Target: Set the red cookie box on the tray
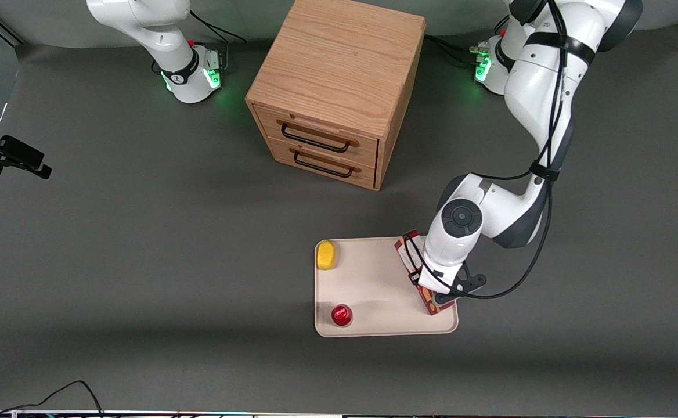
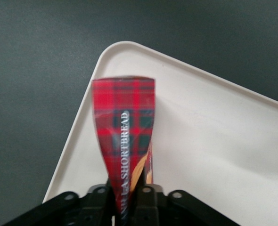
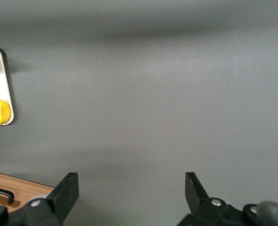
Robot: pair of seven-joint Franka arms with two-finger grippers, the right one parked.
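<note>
Surface: dark grey matte tabletop (image 1: 141, 261), smooth, under everything in the front view.
Red cup: small round red cup (image 1: 342, 314) with a glossy top, standing on the tray near the rim closest to the front camera.
Tray: flat cream-white rectangular tray (image 1: 374, 278) with rounded corners and a low rim, nearer the front camera than the cabinet.
Red cookie box: long narrow red tartan carton (image 2: 124, 127), lying along the tray's edge at the working arm's end, within the rim by a rounded corner; the wrist covers its middle in the front view.
Writing: white letters along the box read "SHORTBREAD"; tan biscuit pictures show near the fingers.
Gripper: left arm's gripper (image 2: 125, 197), above that end of the tray, black fingers (image 2: 146, 200) closed against both broad sides of the red cookie box.
Lemon: yellow lemon (image 1: 325, 254), on the tray's corner farther from the front camera, toward the parked arm's end.
Cabinet: oak-grained wooden drawer cabinet (image 1: 339, 69), boxy, two drawers with black bar handles, farther from the front camera than the tray.
</note>
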